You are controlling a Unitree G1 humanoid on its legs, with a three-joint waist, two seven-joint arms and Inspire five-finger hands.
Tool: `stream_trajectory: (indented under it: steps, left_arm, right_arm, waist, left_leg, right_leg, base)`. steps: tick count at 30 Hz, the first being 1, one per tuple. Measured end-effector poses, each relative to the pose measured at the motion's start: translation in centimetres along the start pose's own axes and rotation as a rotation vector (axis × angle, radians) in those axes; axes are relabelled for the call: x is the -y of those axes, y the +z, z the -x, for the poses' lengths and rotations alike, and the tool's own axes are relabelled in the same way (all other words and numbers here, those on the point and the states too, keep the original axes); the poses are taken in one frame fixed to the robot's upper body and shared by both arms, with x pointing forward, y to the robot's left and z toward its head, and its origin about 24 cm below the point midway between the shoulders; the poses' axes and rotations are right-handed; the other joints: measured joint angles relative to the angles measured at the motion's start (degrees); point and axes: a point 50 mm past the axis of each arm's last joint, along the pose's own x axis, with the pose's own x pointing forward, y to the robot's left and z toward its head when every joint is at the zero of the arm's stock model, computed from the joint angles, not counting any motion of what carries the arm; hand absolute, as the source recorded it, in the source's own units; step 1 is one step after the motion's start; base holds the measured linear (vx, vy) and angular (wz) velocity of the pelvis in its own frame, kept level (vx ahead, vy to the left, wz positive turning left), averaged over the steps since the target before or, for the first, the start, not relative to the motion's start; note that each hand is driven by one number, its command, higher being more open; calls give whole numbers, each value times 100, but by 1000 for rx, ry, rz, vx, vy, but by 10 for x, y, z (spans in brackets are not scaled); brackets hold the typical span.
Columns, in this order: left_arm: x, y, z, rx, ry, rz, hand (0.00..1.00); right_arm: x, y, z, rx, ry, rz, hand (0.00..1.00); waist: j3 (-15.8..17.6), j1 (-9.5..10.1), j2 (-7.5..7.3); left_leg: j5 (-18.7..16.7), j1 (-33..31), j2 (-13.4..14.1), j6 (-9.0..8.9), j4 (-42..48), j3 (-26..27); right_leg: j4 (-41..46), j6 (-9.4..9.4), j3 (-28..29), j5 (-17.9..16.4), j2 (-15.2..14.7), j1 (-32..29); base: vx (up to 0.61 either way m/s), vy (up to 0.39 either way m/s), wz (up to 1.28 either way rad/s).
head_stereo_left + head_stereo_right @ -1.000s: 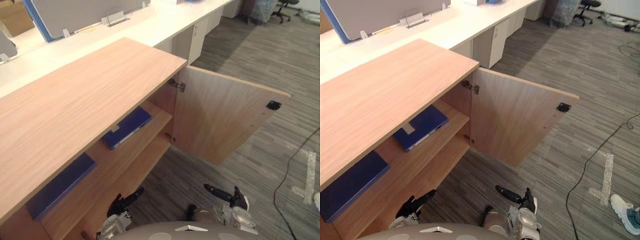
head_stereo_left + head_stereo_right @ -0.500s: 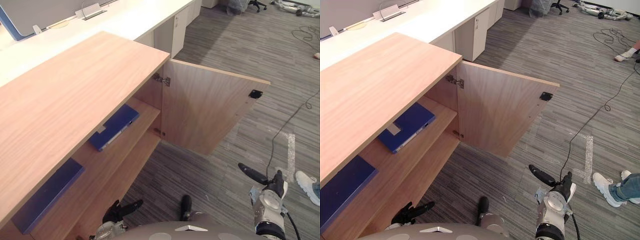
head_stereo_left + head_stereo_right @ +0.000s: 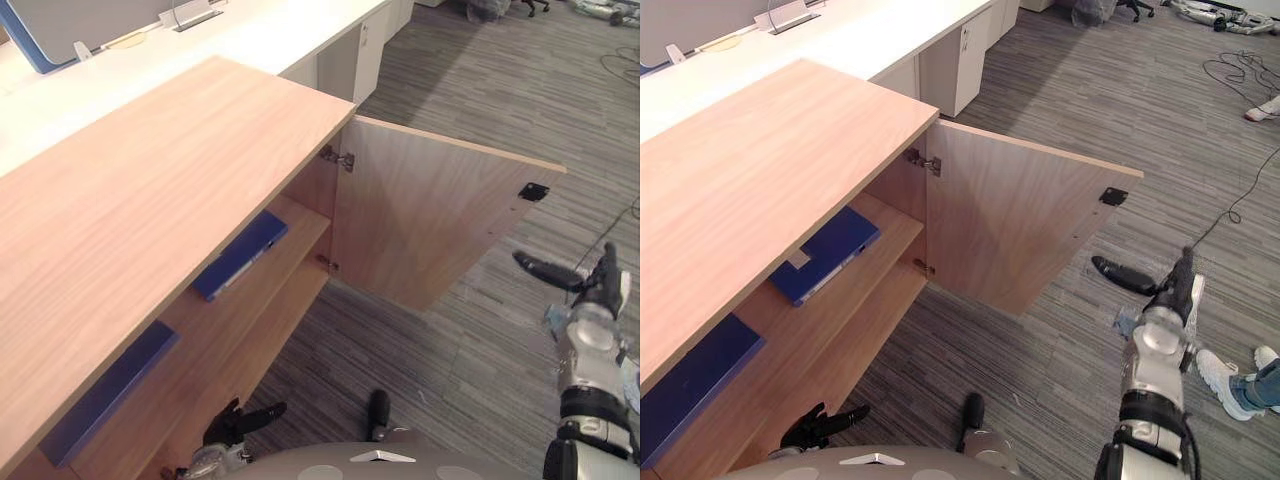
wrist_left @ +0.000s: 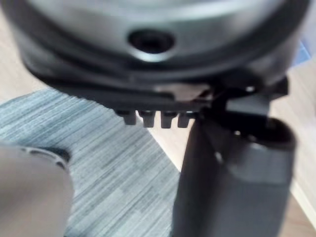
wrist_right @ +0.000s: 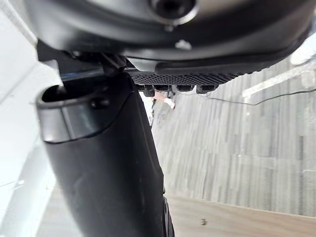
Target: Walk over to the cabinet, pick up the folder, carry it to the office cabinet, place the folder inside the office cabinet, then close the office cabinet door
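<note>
Left eye: office cabinet [image 3: 150, 200] door [image 3: 430, 220] stands open. Blue folder [image 3: 240, 255] lies flat on upper shelf [image 3: 300, 225], near its right end. Second blue folder [image 3: 105, 395] at shelf's left end.
Right eye: right hand [image 3: 1170, 288] raised near door's free edge, apart, fingers straight, empty.
Left wrist: left hand [image 4: 148, 64] relaxed, empty, over carpet [image 4: 98, 163].
Right wrist: right fingers straight, holding nothing.

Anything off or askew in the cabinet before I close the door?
Only the blue folder nearer the door: it lies flat on the upper shelf but is skewed to the shelf's front edge. The cabinet door stands wide open. Nothing looks spilled or damaged.
</note>
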Motion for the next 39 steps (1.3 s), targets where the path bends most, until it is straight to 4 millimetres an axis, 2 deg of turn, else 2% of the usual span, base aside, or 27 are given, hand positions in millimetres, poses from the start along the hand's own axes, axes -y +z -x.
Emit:
stream_trajectory:
  steps: [4, 8, 13, 16, 25, 30, 33, 36, 39]
  left_arm:
    - [-3, -3, 1, -6, 7, -3, 100]
    - [-8, -15, 5, -36, 20, 0, 100]
    - [-11, -28, 10, -70, 18, -1, 100]
    - [-10, -30, 10, -77, 9, -7, 100]
    - [-9, -30, 10, -77, -7, -5, 100]
    - [-8, -29, 10, -75, -17, -5, 100]
    - [-8, -29, 10, -74, -31, -7, 100]
    - [-8, -30, 10, -77, -48, -14, 100]
    - [-7, -34, 12, -88, -69, -47, 100]
  right_arm:
    - [-3, 33, -18, 76, 19, -28, 100]
    - [-7, 59, -31, 118, 45, -48, 100]
    - [-19, 71, -39, 116, 170, -31, 100]
    - [-28, 73, -41, 96, 230, -48, 100]
    - [-38, 85, -46, 85, 311, -148, 100]
    - [-38, 96, -46, 113, 396, 2, 100]
    - [-39, 105, -41, 153, 481, 128, 100]
    - [-35, 110, -27, 202, 602, 303, 100]
    - [-36, 114, -2, 241, 779, 441, 100]
  waist:
    - [-24, 2, 37]
    - [-112, 23, 180]
    - [-134, 20, 235]
    - [-135, 23, 285]
    - [-98, -89, 439]
    - [3, -124, 488]
    - [129, -144, 455]
    - [237, -206, 374]
    - [321, -327, 274]
  left_leg:
    - [125, -71, -132, -2, 106, -213]
    - [174, -97, -212, -33, 164, -366]
    - [267, -101, -340, -22, 279, -540]
    - [267, -93, -363, -22, 235, -576]
    - [267, -90, -364, -22, 232, -643]
    - [266, -50, -288, -22, 150, -654]
    - [260, 18, -201, -27, -22, -645]
    - [249, 21, -47, -45, -127, -644]
    - [245, 15, 83, -59, -119, -644]
  right_leg:
    - [1, 8, -3, 6, -111, 9]
    - [3, 8, -27, 6, -202, 44]
    - [1, 8, -20, 6, -332, 131]
    - [1, 10, -31, 9, -356, 131]
    - [-1, 25, -64, 22, -363, 151]
    - [-5, 23, -49, 15, -284, 146]
    - [-7, 26, 35, -22, -190, 65]
    - [-7, 5, 77, -75, -18, -14]
    - [-6, -44, 196, -111, 155, -84]
  base:
    - [18, 34, 5]
    - [29, 41, 10]
    - [-2, 41, 8]
    - [-12, 26, 6]
    - [-1, 3, 1]
    - [-8, -13, -3]
    - [-18, -57, -18]
    - [5, -95, -14]
    - [14, -99, -30]
